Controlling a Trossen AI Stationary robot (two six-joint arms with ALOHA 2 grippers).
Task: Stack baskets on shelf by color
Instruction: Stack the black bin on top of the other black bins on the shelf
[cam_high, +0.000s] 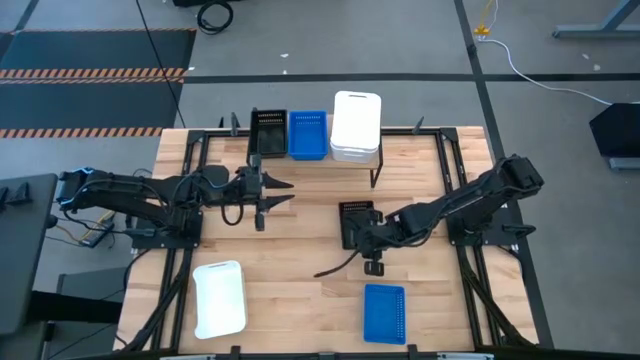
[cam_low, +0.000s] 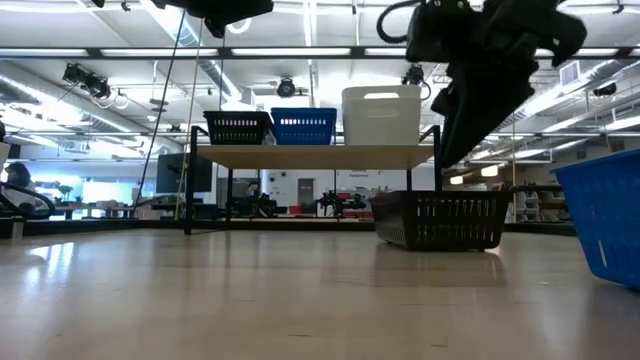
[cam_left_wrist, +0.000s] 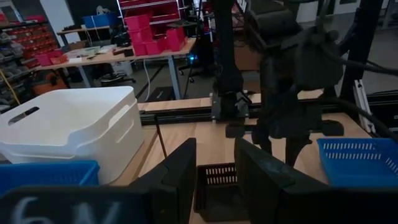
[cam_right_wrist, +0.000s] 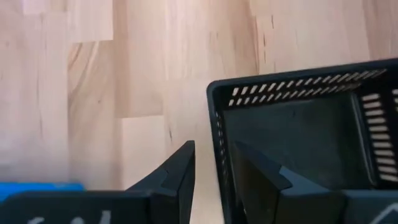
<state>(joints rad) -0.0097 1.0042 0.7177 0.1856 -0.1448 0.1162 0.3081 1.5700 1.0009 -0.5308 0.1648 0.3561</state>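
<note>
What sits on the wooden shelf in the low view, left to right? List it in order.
Black perforated plastic basket → blue perforated plastic basket → white solid-walled plastic baskets, all on the shelf's light wooden plank.

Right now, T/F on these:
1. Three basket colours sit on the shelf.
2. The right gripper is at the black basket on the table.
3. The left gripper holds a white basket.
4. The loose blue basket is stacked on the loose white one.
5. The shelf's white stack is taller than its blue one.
1. True. The shelf carries a black basket, a blue basket and a white stack.
2. True. The right gripper straddles the wall of the black table basket.
3. False. The left gripper hovers beside the shelf with nothing between its fingers.
4. False. The loose blue basket and loose white basket lie apart on the table.
5. True, as the low view shows.
</note>
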